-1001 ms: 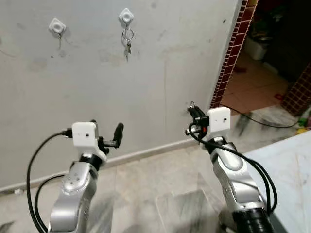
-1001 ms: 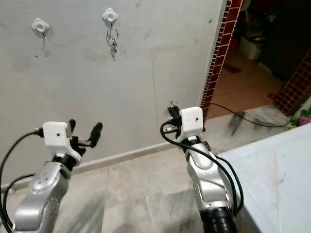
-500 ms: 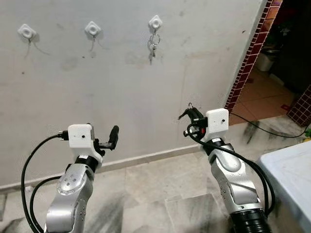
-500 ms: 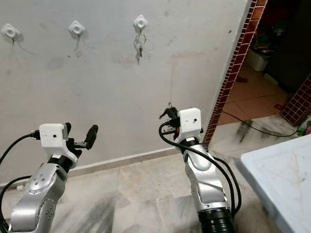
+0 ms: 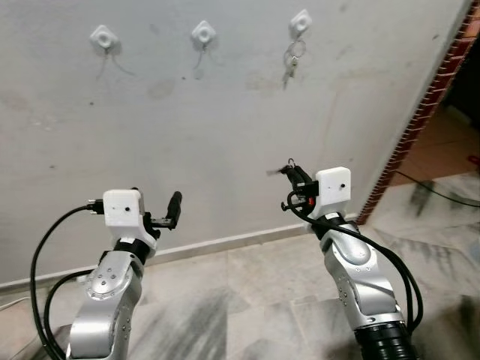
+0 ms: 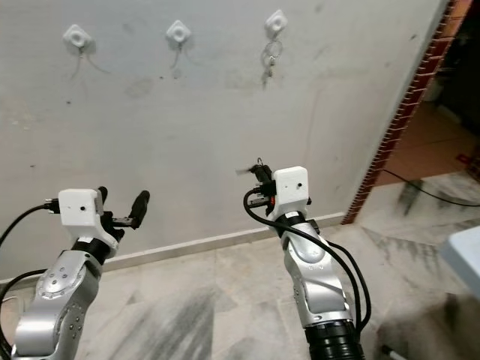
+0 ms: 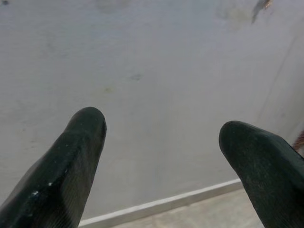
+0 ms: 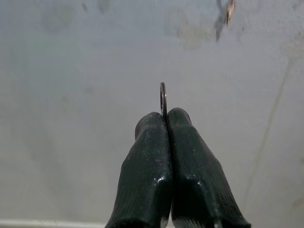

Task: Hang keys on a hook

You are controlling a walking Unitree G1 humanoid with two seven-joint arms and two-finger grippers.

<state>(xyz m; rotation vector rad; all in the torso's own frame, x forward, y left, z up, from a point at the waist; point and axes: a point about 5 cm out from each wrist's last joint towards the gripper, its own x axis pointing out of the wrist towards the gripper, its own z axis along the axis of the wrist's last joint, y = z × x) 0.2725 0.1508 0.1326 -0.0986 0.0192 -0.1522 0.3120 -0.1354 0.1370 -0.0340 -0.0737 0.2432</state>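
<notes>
A key ring is pinched edge-on by the right gripper; the free middle hook lies far, up-left.

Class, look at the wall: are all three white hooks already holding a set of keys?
No. Keys hang on the rightmost hook alone.
</notes>
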